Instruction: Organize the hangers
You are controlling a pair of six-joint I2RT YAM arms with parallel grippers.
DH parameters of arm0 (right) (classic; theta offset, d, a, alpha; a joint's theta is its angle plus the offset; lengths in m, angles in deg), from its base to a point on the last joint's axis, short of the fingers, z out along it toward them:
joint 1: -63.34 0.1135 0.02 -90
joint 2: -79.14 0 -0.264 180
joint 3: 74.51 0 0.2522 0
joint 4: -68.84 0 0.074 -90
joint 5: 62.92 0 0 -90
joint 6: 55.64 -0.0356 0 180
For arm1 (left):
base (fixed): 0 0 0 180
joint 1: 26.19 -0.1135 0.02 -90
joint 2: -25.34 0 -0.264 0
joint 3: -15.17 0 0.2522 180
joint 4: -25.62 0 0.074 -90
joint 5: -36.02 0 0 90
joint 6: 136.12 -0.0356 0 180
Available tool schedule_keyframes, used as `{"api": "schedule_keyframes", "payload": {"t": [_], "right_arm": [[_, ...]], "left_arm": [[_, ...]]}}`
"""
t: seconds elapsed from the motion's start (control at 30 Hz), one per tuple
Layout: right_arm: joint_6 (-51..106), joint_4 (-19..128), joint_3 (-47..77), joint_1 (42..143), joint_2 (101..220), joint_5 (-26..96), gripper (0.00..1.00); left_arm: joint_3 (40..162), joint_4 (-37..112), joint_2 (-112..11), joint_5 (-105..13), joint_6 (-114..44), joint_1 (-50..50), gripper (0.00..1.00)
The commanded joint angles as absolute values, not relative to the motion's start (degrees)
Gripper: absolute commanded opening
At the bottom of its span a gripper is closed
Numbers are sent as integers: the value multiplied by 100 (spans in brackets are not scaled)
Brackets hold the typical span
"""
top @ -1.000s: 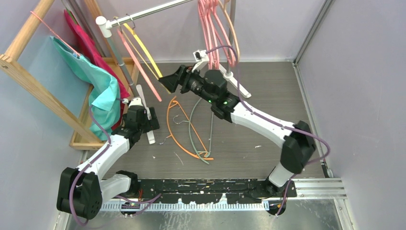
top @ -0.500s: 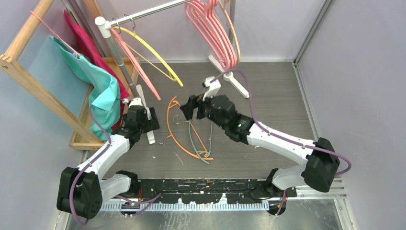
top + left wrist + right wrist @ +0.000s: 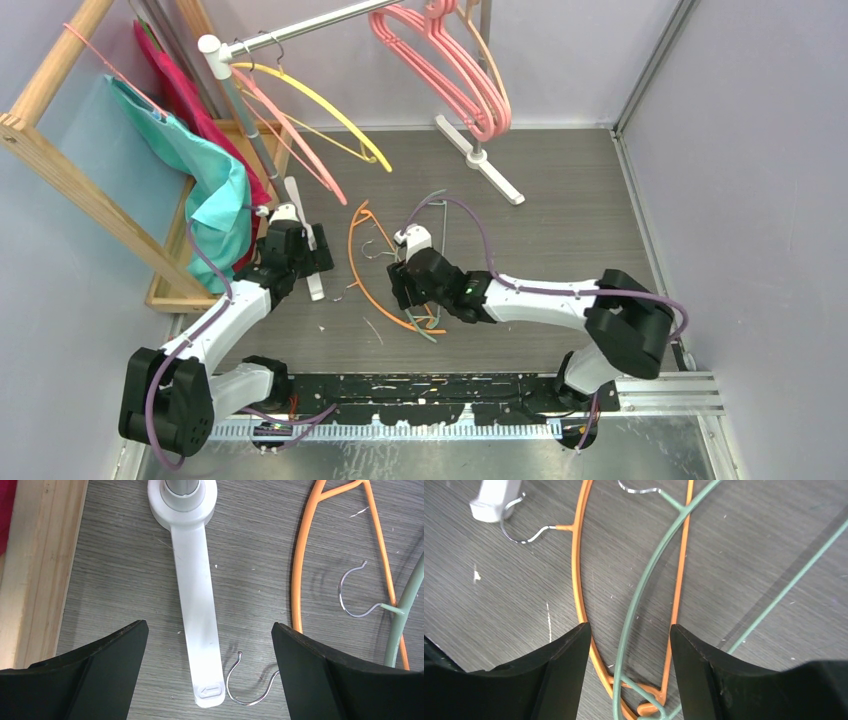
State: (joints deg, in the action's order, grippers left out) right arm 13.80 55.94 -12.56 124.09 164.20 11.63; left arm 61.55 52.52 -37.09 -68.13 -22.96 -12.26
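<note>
Right, this is the pick phase for the floor pile. Right gripper [image 3: 629,630] hovers low over the two thin hangers lying on the floor, jaws apart, nothing in them. Orange hanger [image 3: 576,580] and grey-green hanger [image 3: 644,575] lie crossed on each other, both running between the jaws. Their lower ends overlap right under the gripper (messy spot to grab).

Left gripper [image 3: 208,630] is wide open too and empty, parked over the white stand foot [image 3: 197,595]. The orange hanger's hook sits just beside the foot's tip.

The others hang on the rail [image 3: 300,28]: thick pink hangers [image 3: 480,95] further along, yellow hanger [image 3: 345,115] and thin pink hanger [image 3: 295,140] near the capped end.

Next, as I judge it: drop, close on one wire only, ideally where the two run apart, then lift hook-up toward the rail. Risk is pinching both, or dragging the second one along.
</note>
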Motion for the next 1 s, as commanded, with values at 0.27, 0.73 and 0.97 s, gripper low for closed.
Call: {"api": "schedule_keyframes", "payload": {"t": [0.27, 0.73, 0.97], "right_arm": [[1128, 6081, -933, 12490, 17576, 1344, 54], [1027, 6140, -1318, 12446, 17403, 898, 8], [1002, 6092, -1749, 11956, 16374, 982, 1]], "left_arm": [[6186, 5159, -3574, -6830, -2300, -1198, 98], [6173, 5150, -3563, -6839, -2299, -1197, 98], [6157, 5172, -3522, -6844, -2292, -1197, 98]]}}
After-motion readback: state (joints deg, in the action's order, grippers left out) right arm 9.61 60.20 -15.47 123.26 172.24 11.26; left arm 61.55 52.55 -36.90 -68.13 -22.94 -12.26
